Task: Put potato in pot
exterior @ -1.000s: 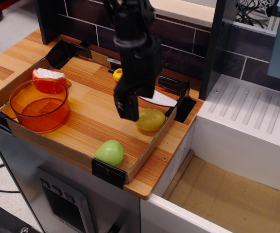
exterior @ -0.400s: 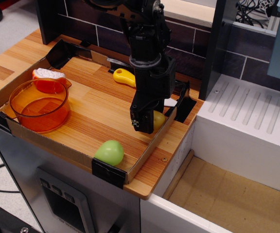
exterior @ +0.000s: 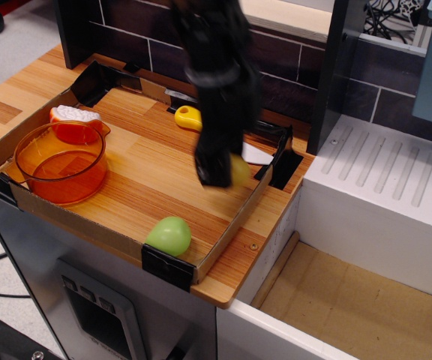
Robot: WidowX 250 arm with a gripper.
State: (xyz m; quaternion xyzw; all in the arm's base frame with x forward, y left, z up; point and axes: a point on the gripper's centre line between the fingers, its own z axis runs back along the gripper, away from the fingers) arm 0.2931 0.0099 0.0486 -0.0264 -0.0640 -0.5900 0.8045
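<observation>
The black, motion-blurred end effector (exterior: pixel 217 171) hangs over the wooden table (exterior: pixel 148 176), and the small dull-yellow oval potato (exterior: pixel 239 169) peeks out at its 3 o'clock side, touching it. Whether the jaws pinch it cannot be told. The round translucent orange plastic pot (exterior: pixel 61 163) sits well apart at 9 o'clock.

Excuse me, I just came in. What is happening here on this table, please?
A single robot arm has its gripper down at the potato, near the right edge of the wooden tray. The picture is blurred there, so I cannot tell if the potato is gripped. The orange pot stands at the left end of the tray with no potato in it. A light green toy lies at the front edge, untouched.
</observation>
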